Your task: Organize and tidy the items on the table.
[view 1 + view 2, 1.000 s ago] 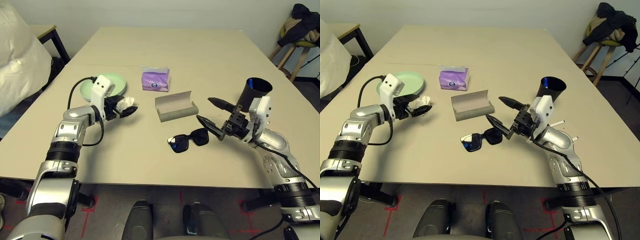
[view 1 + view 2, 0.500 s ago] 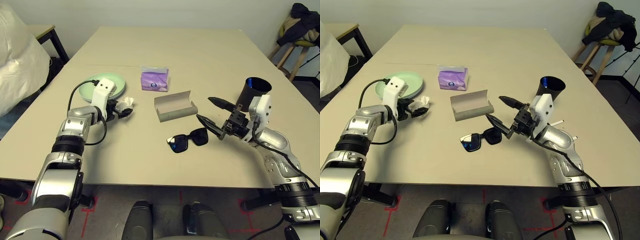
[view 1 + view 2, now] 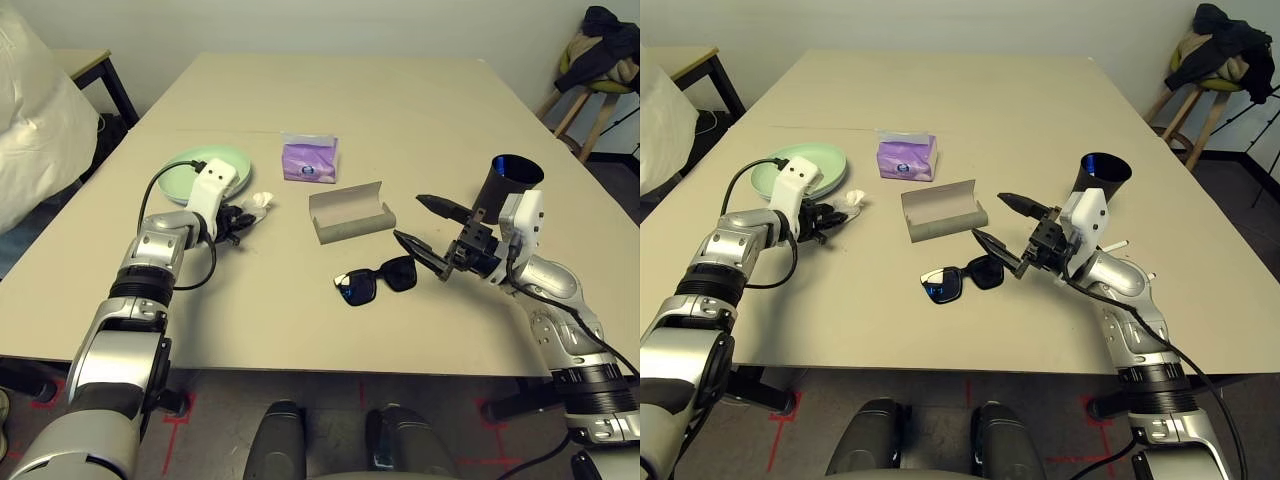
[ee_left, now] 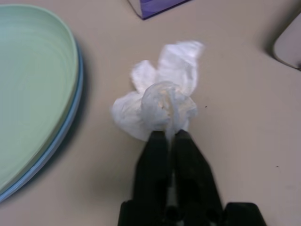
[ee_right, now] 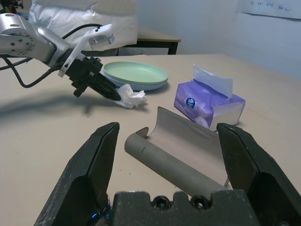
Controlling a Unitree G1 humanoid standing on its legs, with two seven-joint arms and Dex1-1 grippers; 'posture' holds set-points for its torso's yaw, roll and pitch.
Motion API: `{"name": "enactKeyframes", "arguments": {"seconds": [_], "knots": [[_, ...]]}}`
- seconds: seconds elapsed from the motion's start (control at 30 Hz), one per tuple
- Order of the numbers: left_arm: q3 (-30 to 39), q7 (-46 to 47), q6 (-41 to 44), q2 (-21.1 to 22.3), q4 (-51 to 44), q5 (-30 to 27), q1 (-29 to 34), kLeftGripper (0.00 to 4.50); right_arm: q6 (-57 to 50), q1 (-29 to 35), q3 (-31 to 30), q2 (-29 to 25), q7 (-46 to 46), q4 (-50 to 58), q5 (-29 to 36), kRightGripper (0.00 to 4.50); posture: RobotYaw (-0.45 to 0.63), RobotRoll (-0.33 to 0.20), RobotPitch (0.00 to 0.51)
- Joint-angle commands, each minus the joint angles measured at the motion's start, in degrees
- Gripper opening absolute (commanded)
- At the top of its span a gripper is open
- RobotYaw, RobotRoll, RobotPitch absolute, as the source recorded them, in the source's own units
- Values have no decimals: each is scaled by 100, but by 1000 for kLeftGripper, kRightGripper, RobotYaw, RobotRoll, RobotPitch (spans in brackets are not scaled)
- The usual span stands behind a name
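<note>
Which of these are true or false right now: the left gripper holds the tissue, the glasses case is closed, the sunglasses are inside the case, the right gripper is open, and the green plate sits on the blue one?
1. The left gripper is shut on the crumpled white tissue. True.
2. The grey oblong glasses case is closed. False: its lid stands open.
3. The black sunglasses lie inside the case. False: they lie on the beige table, nearer the robot than the case.
4. The right gripper is open and empty. True.
5. The pale-green round plate sits on the light-blue round plate. True.
</note>
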State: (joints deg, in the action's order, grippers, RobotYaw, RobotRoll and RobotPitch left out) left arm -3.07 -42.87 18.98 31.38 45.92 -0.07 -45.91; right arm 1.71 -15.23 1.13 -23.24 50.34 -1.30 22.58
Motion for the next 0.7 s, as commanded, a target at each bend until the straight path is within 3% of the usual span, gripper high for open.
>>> {"name": "enactKeyframes", "arguments": {"seconds": [0.03, 0.23, 0.4, 0.7], "knots": [[95, -62, 112, -73, -312, -140, 89, 31, 53, 34, 57, -29, 22, -36, -8, 4500, 166, 0, 42], [609, 292, 449, -100, -868, -510, 112, 31, 45, 13, 53, -11, -16, -34, -11, 4500, 171, 0, 42], [1070, 619, 714, -86, -966, -802, -282, 31, 29, -66, 61, 29, -77, -85, -8, 4500, 184, 0, 41], [1601, 1555, 141, -97, 244, -855, -1460, 31, -58, -261, 101, 241, -395, -126, 10, 4500, 188, 0, 39]]}}
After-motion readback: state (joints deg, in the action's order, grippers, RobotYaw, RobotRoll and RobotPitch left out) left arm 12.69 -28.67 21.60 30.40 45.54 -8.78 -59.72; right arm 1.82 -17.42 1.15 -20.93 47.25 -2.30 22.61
